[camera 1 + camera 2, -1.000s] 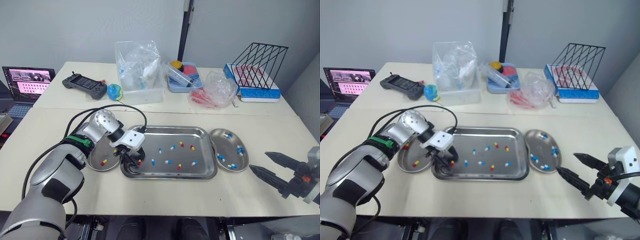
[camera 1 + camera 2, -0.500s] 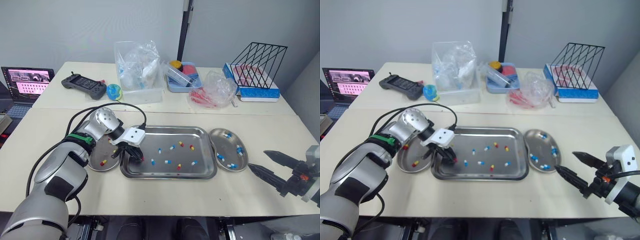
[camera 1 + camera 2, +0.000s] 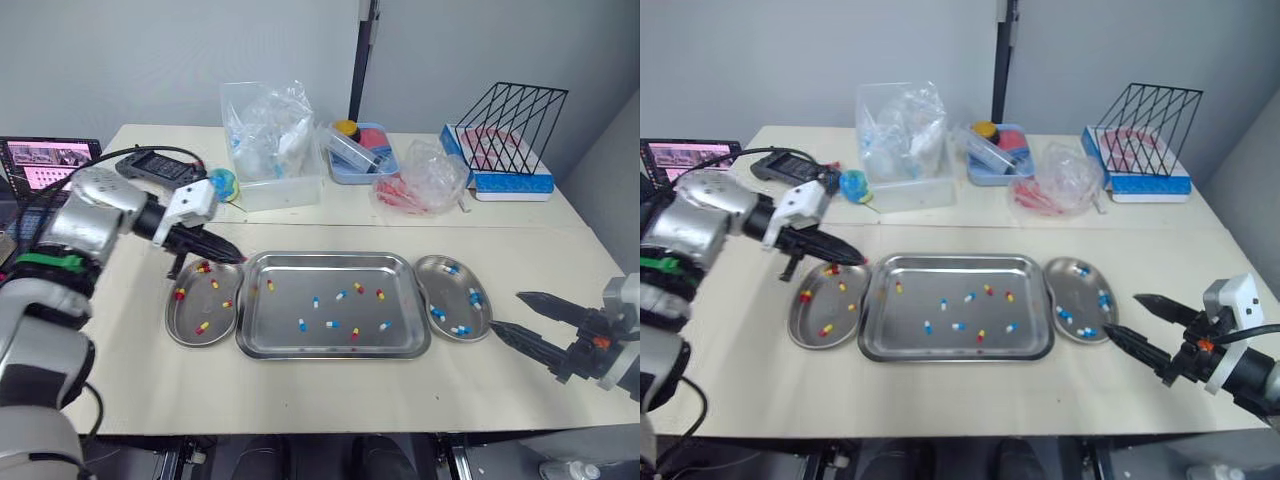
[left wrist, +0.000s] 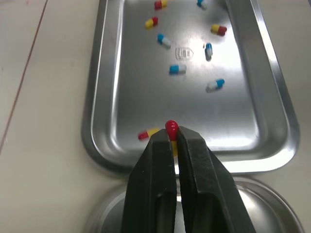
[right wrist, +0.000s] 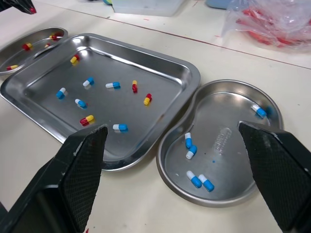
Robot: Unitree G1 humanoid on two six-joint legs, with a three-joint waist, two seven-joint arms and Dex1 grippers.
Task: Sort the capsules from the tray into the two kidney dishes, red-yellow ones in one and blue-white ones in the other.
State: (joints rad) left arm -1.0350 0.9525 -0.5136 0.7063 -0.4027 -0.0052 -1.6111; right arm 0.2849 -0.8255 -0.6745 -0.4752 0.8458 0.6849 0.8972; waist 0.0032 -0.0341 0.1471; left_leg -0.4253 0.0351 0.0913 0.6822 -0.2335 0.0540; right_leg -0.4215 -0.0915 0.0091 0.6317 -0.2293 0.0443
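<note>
While the left gripper [image 3: 232, 258] hangs over the 1 o'clock rim of the left dish [image 3: 170, 318], that dish sits at 9 o'clock of the tray [image 3: 330, 257] and holds several red-yellow capsules [image 3: 203, 326]. The right dish [image 3: 452, 295], at the tray's 3 o'clock, holds blue-white capsules [image 3: 438, 313]. Both kinds lie loose in the tray. The right gripper [image 3: 505, 312] hovers at that dish's 4 o'clock, above the table [image 3: 330, 390].

Left wrist view: the fingers clamp the held capsule [image 4: 170, 127], red-yellow, with its red end poking out above where dish and tray meet.

Right wrist view: the right fingers [image 5: 82, 170] stand wide apart, holding nothing.
</note>
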